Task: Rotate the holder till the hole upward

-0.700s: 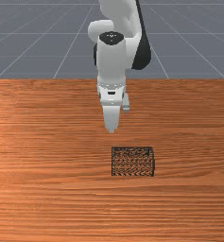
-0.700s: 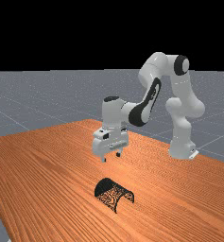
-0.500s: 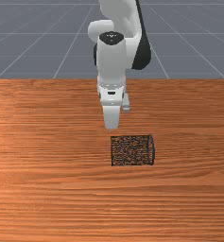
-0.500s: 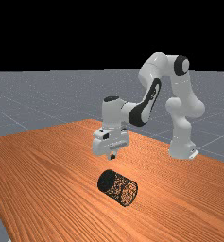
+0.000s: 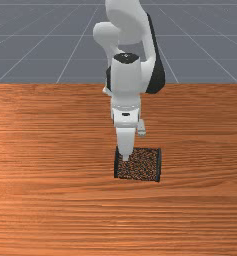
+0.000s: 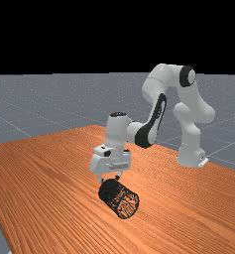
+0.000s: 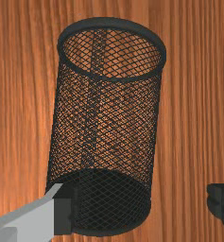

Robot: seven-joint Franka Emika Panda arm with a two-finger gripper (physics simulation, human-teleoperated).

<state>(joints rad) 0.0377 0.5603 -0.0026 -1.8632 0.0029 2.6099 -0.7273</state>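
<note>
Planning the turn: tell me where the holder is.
In the front view, the holder lies on the table just right of the middle; in the far view, its closed end is nearest the tool.

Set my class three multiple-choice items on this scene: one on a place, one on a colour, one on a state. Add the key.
1. Which end of the holder is nearer the tool?
A) the open rim
B) the closed base
C) neither, both are equally near

2. What colour is the holder?
A) white
B) red
C) black

3. How does the holder lie?
A) on its side
B) upright, hole up
C) upright, hole down

Key:
1 B: in the wrist view one finger overlaps the closed base.
2 C: its mesh looks black in the far view.
3 A: in the far view its long wall runs along the table.
</note>
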